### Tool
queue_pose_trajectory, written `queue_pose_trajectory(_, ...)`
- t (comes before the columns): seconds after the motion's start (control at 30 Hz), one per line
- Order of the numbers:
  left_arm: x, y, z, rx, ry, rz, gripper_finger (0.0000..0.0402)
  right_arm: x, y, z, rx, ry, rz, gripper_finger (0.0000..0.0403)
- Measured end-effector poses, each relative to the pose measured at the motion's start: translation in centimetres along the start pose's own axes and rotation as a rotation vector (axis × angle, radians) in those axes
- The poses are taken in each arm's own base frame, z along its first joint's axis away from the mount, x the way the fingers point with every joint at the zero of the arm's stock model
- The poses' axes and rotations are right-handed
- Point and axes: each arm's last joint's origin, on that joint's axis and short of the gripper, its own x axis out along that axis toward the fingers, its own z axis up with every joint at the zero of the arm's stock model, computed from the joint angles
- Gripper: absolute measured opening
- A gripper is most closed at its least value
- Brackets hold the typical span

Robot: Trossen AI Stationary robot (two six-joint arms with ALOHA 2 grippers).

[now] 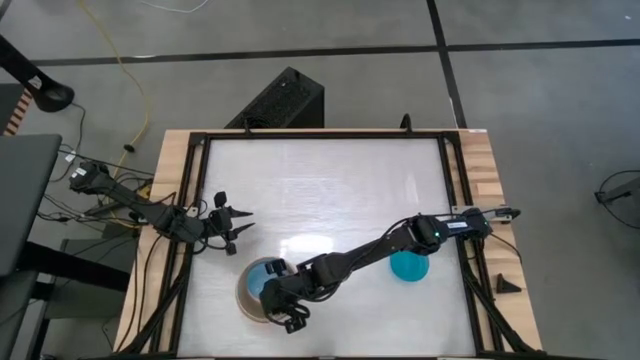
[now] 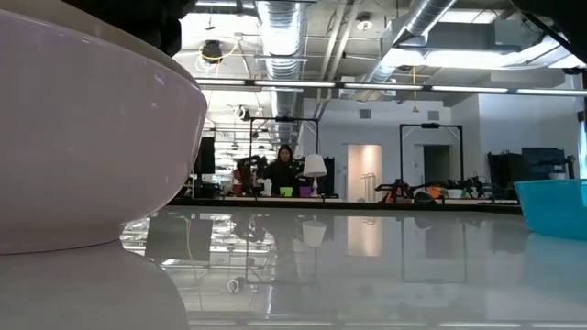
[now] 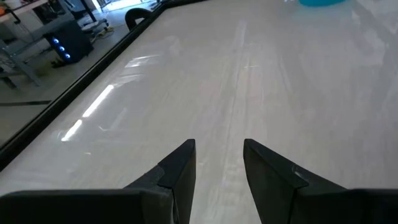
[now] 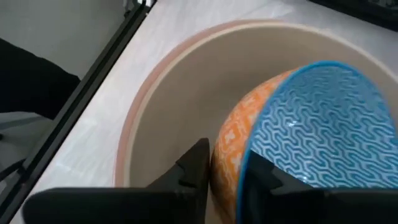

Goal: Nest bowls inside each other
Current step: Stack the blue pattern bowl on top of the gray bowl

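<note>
A small bowl (image 4: 311,130), blue-patterned inside and orange-patterned outside, sits tilted inside a large pale bowl (image 4: 186,81) with a pinkish rim near the table's front left. My right gripper (image 4: 227,174) reaches slanting down over them (image 1: 283,305) and is shut on the small bowl. A teal bowl (image 1: 410,266) stands on its base on the table to the right, under my right arm. My left gripper (image 3: 217,168) waits open at the table's left side (image 1: 235,225), over bare table. My right gripper has the small bowl's rim (image 4: 244,163) between its two fingers, one finger (image 4: 194,167) outside on the orange wall and the other inside on the blue face. The fingers come slanting down from the table's right. The bowl is tilted, its lower part down inside the large bowl.
The large bowl (image 2: 92,137) fills the low view's left; the teal bowl (image 2: 555,206) shows at its right. A black frame rail (image 1: 195,200) runs around the white tabletop. Bare table lies across the middle and far side. A person stands far off in the room.
</note>
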Motion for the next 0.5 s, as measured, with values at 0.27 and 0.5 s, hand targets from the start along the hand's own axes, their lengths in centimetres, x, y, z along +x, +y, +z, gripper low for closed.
queue_pose_trajectory(0.27,0.0,0.0,0.0,0.0,0.0,0.0,0.0125,-0.1,-0.01,0.07,0.018,-0.002,0.0,0.0134)
queue_pose_trajectory(0.5,0.0,0.0,0.0,0.0,0.0,0.0,0.0125,-0.19,-0.06,0.15,0.027,-0.003,-0.001,0.0192)
